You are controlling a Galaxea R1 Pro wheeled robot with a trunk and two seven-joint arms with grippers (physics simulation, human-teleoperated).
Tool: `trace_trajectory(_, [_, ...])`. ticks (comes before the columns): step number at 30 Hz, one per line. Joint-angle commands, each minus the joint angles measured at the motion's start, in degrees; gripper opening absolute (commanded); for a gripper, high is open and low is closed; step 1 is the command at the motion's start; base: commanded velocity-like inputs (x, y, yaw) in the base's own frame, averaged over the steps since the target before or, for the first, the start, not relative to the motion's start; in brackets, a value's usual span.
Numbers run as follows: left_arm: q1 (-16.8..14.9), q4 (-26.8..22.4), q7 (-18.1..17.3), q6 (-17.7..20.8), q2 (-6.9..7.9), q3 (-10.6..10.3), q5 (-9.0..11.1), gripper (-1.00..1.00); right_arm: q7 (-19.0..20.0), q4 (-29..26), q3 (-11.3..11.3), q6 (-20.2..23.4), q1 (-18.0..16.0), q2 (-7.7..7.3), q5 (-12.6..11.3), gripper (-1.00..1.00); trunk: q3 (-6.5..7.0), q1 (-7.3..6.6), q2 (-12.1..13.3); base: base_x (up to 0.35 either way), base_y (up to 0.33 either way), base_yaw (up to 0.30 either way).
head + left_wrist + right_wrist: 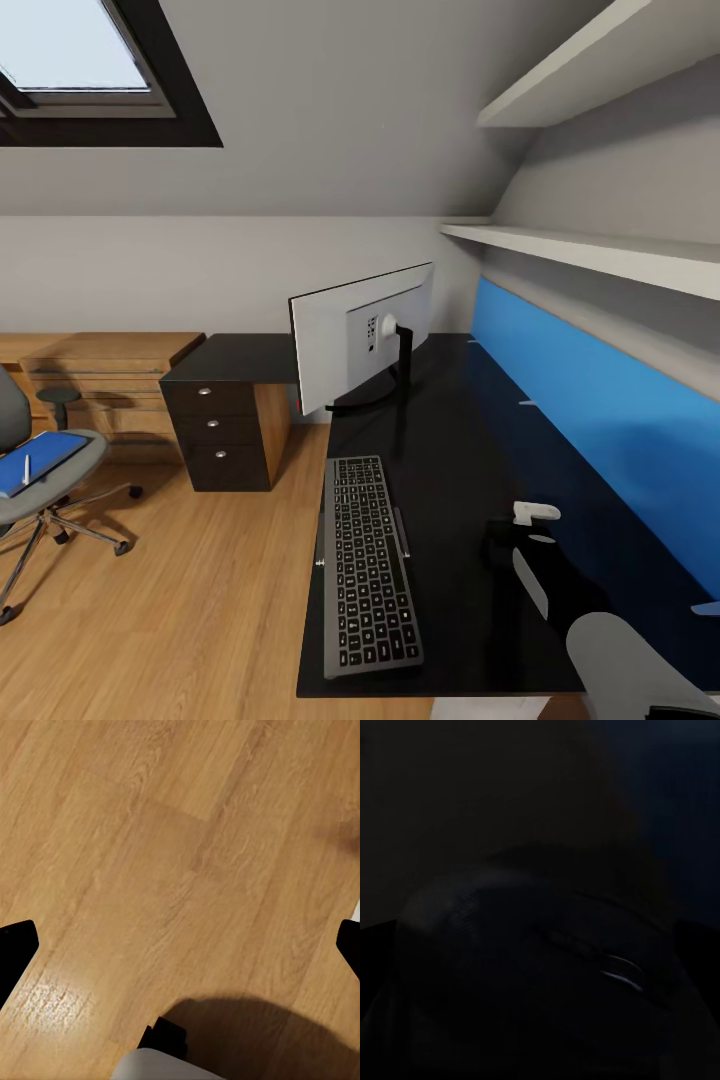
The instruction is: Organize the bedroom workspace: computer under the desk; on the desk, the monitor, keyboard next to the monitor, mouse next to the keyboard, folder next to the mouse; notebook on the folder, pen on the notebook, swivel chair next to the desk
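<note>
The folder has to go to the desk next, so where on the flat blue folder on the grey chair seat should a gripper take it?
Probably by an edge of the flat blue folder overhanging the grey swivel chair seat, approached from the side. It lies flat, leaving nothing to pinch from above, and a white pen rests on top.

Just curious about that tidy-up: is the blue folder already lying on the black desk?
No, the folder lies on the swivel chair seat, beside the desk.

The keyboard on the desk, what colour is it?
Black keys in a silver-grey frame; the keyboard shows best in the head view.
</note>
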Motion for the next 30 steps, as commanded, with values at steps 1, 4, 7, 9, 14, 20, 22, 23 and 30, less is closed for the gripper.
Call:
trace_trajectory(1, [0.0,-0.1,0.1,0.2,0.0,0.1,0.5,1.0,-0.2,0.3,0.0,0.6,0.0,-0.01,-0.2,-1.0,-0.06,0.01,0.0,0.0,0.0,0.0])
trace_trajectory(4, [0.0,-0.1,0.0,0.2,0.03,0.1,0.5,1.0,-0.2,0.1,0.0,0.6,0.0,-0.03,-0.2,-1.0,-0.06,0.01,0.0,0.0,0.0,0.0])
trace_trajectory(7, [0.0,-0.1,0.0,0.2,0.03,0.1,0.5,1.0,-0.2,0.0,0.0,0.6,0.0,0.0,-0.2,-1.0,-0.06,0.01,0.0,0.0,0.0,0.0])
trace_trajectory(9, [0.0,-0.1,0.0,0.2,0.03,0.1,0.5,1.0,-0.2,0.0,0.0,0.6,0.0,0.0,-0.2,-1.0,-0.06,0.01,0.0,0.0,0.0,0.0])
trace_trajectory(14, [0.0,-0.1,0.0,0.1,0.03,0.1,0.5,1.0,-0.2,0.0,0.0,0.6,0.0,-0.03,-0.2,-1.0,-0.06,0.01,0.0,0.0,0.0,0.0])
trace_trajectory(20, [0.0,0.0,0.0,0.1,-0.03,0.1,0.5,1.0,-0.2,-2.2,0.0,0.9,0.0,0.02,-0.2,-1.0,1.02,-1.31,2.4,0.0,0.0,0.0])
trace_trajectory(22, [0.0,0.0,0.1,0.2,-0.05,0.1,0.5,1.0,-0.2,-5.6,0.0,2.1,0.1,0.06,-0.3,-1.0,1.38,-1.75,3.2,0.0,0.0,0.0])
trace_trajectory(23, [0.0,0.1,0.1,0.2,-0.05,0.1,0.5,1.0,-0.2,-8.2,0.0,3.6,0.3,0.13,-0.4,-1.0,1.56,-1.97,3.6,0.0,0.0,0.0])
trace_trajectory(30, [0.0,1.5,0.2,0.1,-0.06,0.0,0.5,1.0,-0.2,-28.1,0.1,14.5,7.7,3.57,-0.4,-1.0,2.81,-3.51,6.4,0.0,0.0,0.0])
